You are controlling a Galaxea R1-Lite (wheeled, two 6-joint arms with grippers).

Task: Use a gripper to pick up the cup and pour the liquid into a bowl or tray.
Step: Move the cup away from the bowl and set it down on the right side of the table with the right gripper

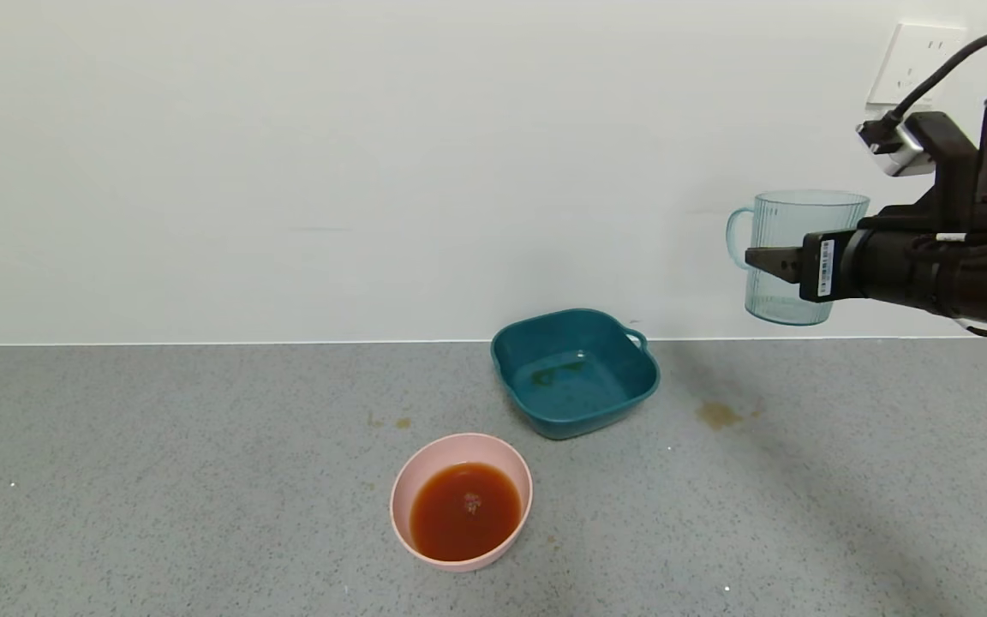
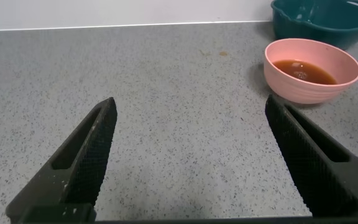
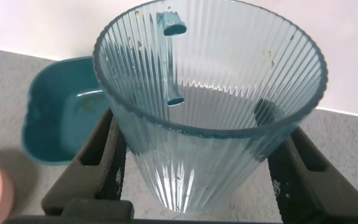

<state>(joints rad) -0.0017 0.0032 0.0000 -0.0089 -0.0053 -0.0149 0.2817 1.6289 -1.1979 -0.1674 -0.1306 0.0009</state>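
My right gripper (image 1: 755, 257) is shut on the cup (image 1: 802, 214), a pale blue ribbed mug held upright in the air at the far right, well above the counter. In the right wrist view the cup (image 3: 210, 93) sits between the two fingers (image 3: 104, 155) and looks empty, its handle on the far side. The pink bowl (image 1: 425, 454) stands on the counter near the front, left of the cup, with reddish-brown liquid (image 1: 463, 510) pooled in it. My left gripper (image 2: 191, 106) hangs open over bare counter, with the bowl (image 2: 309, 87) and its liquid (image 2: 303, 71) beyond one finger.
A dark teal square basin (image 1: 596, 420) with a handle stands behind the pink bowl, near the wall; it also shows in the wrist views (image 2: 316, 25) (image 3: 55, 118). A brown spill mark (image 1: 719, 415) lies on the grey counter. A wall socket (image 1: 913, 64) is behind the right arm.
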